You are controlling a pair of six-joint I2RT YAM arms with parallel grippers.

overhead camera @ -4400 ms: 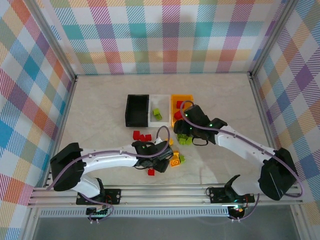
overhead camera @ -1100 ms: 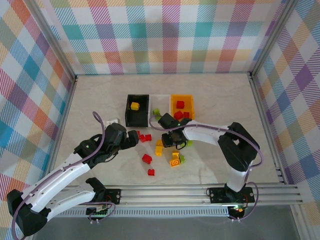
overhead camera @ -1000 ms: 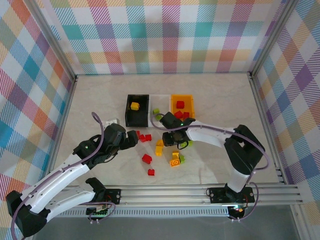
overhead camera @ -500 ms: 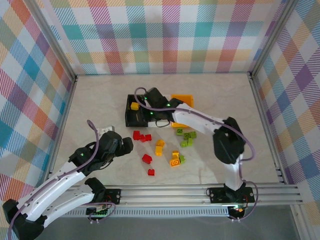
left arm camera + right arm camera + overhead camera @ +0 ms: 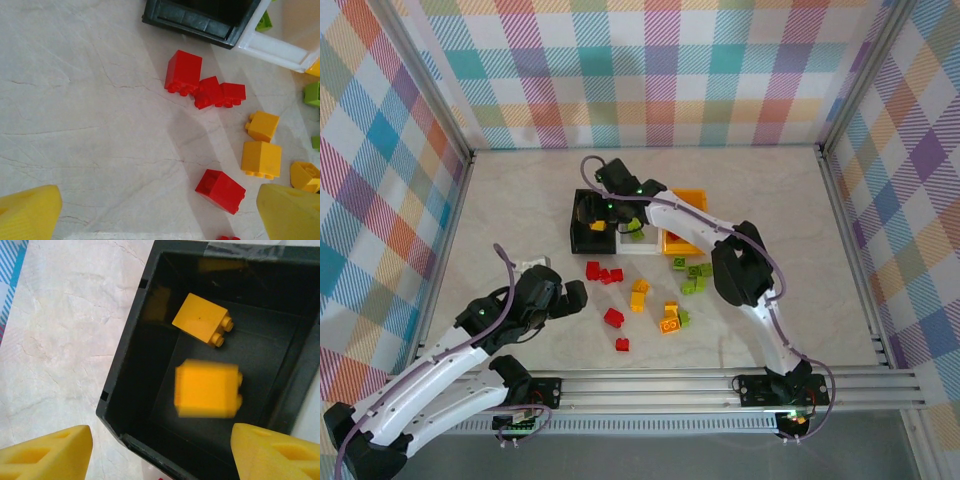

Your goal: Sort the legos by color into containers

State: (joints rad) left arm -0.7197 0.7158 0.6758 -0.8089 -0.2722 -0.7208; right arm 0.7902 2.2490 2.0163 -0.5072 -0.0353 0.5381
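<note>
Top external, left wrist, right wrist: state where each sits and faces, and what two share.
Top external: above, behind the bases, looking down at the marble table; both arms show.
Left wrist: on the left end effector, facing down at red plastic bricks; yellow fingertips show.
Right wrist: on the right end effector, facing down into the black plastic bin; yellow fingertips show.
Shared: both wrists see that bin.

Robot lab cell: plaid backdrop (image 5: 650, 70), aluminium frame (image 5: 650, 388).
</note>
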